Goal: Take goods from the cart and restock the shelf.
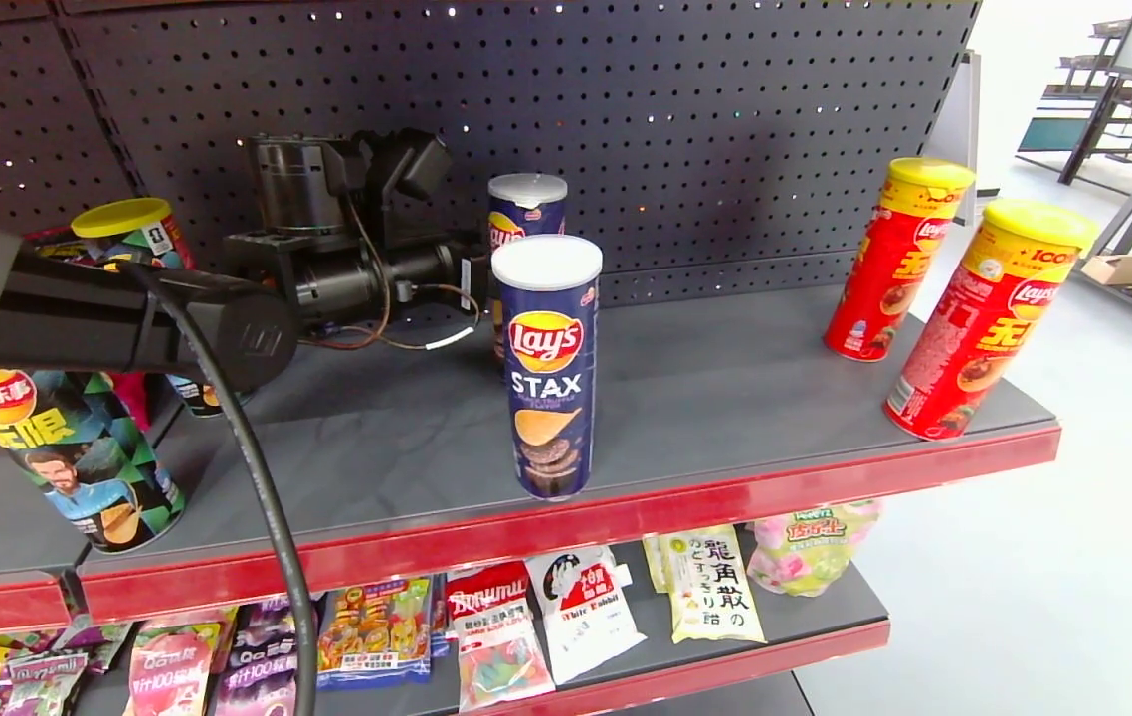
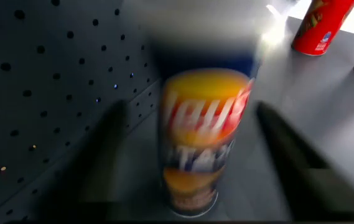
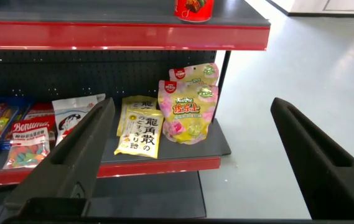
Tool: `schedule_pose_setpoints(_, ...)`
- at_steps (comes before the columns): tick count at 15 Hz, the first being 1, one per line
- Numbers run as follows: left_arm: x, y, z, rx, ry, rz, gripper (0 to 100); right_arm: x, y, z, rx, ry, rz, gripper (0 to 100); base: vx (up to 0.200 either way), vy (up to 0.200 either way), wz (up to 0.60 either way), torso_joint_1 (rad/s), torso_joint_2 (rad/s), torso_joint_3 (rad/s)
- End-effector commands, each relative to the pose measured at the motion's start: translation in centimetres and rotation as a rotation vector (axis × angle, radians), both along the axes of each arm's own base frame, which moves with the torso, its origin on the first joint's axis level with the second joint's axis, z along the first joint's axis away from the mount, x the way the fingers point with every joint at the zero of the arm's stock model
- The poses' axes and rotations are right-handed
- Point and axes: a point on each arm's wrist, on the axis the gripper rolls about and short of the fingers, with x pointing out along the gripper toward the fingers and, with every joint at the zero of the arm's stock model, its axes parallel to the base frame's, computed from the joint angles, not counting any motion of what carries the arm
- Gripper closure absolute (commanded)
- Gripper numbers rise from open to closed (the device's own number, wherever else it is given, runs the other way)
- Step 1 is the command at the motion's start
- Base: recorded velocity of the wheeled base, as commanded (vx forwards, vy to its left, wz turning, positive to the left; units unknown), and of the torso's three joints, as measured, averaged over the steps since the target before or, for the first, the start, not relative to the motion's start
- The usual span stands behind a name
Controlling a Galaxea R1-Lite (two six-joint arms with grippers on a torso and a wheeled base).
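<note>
Upper shelf [image 1: 725, 398], grey board with red front lip. All positions are given from the front blue can [image 1: 548, 368], which stands upright near the lip.

- **Left gripper** [image 2: 189, 111]: reaches in from the left, behind the front blue can. Its fingers [image 2: 105, 143] stand apart on either side of the rear blue can [image 1: 524, 204]. Gaps seem to show at both sides, so it reads as released, though the wrist view is blurred.
- **Rear blue can:** upright on the board, directly behind the front blue can, a little in front of the pegboard [image 1: 725, 119].
- **Right gripper** [image 3: 192, 106]: spread wide and holding nothing, below the front blue can's level, facing the lower snack bags [image 3: 186, 112].
- **Two red cans** [image 1: 894, 259]: well to its right.
- **Patterned can** [image 1: 79, 457]: well to its left.

Judgement: two blue cans are placed. The arm has yet to withdraw, and the bare board to the right suggests more restocking remains.
</note>
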Motion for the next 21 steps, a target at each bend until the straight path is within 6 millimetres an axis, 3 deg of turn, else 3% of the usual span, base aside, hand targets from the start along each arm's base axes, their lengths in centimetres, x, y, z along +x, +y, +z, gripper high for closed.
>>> schedule_pose_setpoints(1,0.1,-0.1,-0.2,0.002,0.004,-0.002,0,0.0,0.0,0.0,-0.001,0.001,0.001,0,0.0,0.0,0.0,0.0,0.0,0.0)
schedule_pose_setpoints(8,-0.9,0.6,-0.1,0.0,0.0,0.054,0,0.0,0.0,0.0,0.001,0.001,0.0,0,0.0,0.0,0.0,0.0,0.0,0.0)
schedule_pose_setpoints(16,-8.8,4.4,-0.4,0.029,0.073,0.078,0,0.0,0.0,0.0,0.002,0.003,-0.002,0,0.0,0.0,0.0,0.0,0.0,0.0)
schedule_pose_setpoints(21,-15.8,7.2,-1.4,0.042,0.102,0.086,0,0.0,0.0,0.0,0.007,0.001,0.001,0,0.0,0.0,0.0,0.0,0.0,0.0)
